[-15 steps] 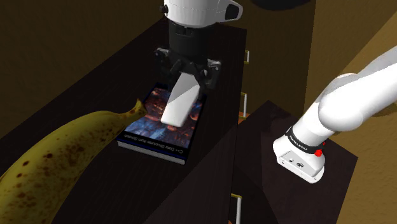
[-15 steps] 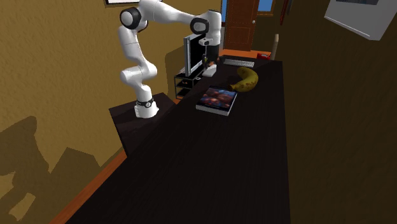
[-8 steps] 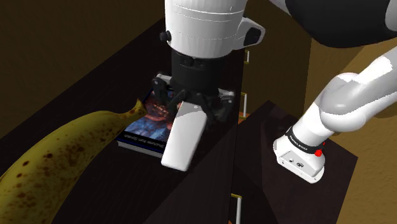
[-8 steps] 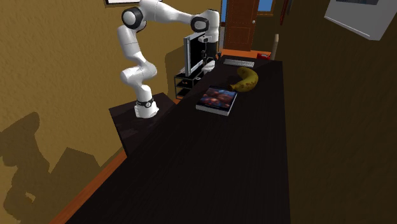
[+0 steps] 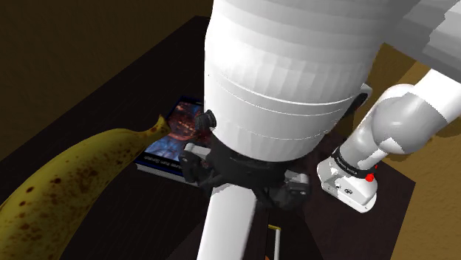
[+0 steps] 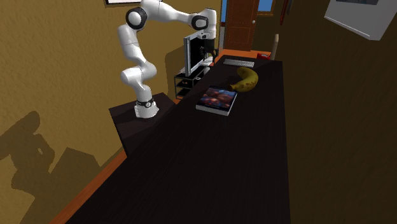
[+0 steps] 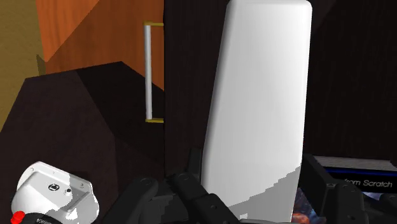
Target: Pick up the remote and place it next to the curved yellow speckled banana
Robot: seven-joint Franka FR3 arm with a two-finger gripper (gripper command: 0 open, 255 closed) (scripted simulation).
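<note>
A plain white remote [image 7: 261, 108] is clasped between my black fingers and sticks out lengthwise beyond them. My gripper [image 7: 254, 167] is shut on it. In the shoulder view the gripper [image 5: 247, 181] hangs close under the big white wrist, and the remote [image 5: 225, 225] points down from it, to the right of the book. The yellow, brown-speckled banana [image 5: 66, 185] lies on the dark tabletop at that view's lower left. In the second exterior view the banana [image 6: 245, 78] lies beyond the book [image 6: 217, 100], and the gripper [image 6: 207, 57] is high up, left of the banana.
A dark-covered book [image 5: 173, 137] lies flat between the banana's tip and the gripper. A monitor [image 6: 193, 54] and a keyboard [image 6: 238, 63] stand at the table's far end. The arm's base [image 5: 351, 181] sits on its dark stand. A drawer handle [image 7: 149, 73] shows below the table's edge.
The gripper has lifted the remote off from above the book and carried it toward the shoulder camera. In the second exterior view the hand has shifted up and left, toward the monitor.
</note>
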